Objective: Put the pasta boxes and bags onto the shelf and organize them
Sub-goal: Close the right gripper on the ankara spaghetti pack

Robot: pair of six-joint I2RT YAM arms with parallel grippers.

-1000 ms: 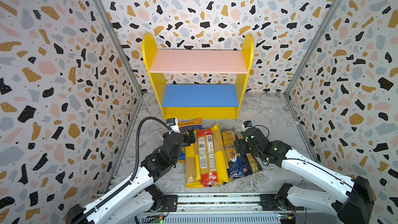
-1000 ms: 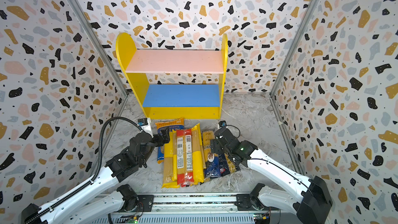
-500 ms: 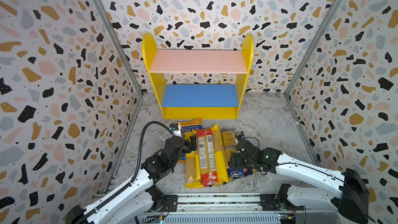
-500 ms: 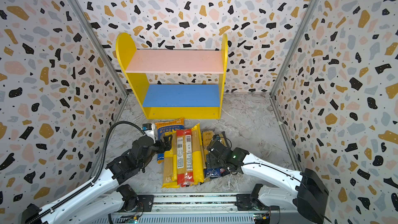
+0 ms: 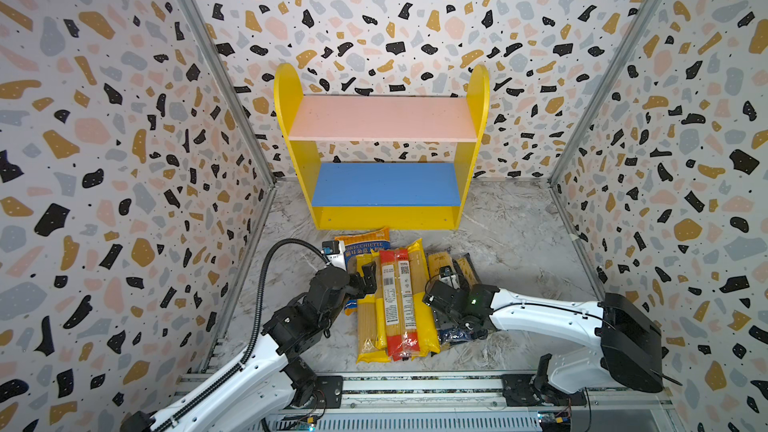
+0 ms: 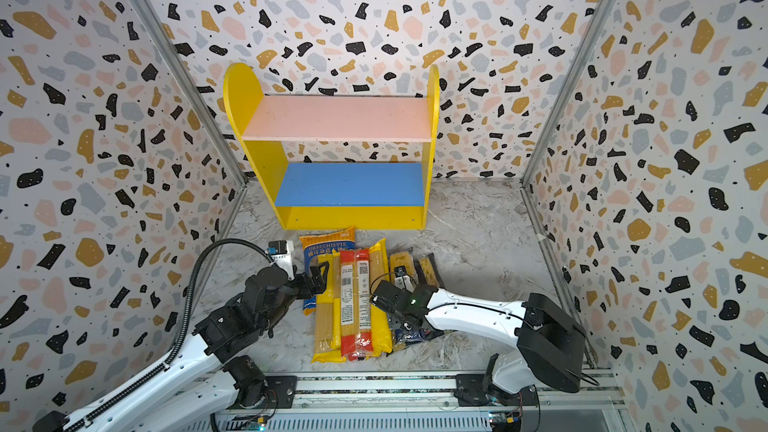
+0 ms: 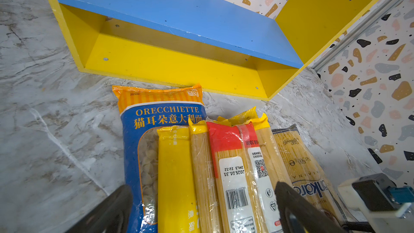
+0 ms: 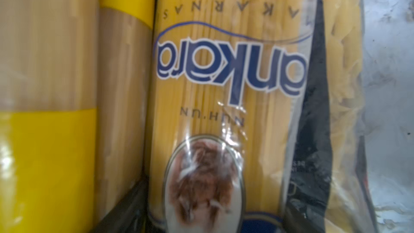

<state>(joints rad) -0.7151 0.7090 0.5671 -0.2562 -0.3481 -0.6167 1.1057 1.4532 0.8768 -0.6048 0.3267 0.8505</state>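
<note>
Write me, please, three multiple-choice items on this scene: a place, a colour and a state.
1. Where does the Orecchiette bag lie relative to the shelf? A on top of it; B on the tabletop in front of it; C behind it.
2. The shelf's lower board is: A blue; B green; C red.
3. The left end effector is: A open; B shut on a pack; C out of view.
Answers: B, it lies flat before the shelf's base; A, both top views show blue; A, its fingers stand wide apart in the left wrist view.
</note>
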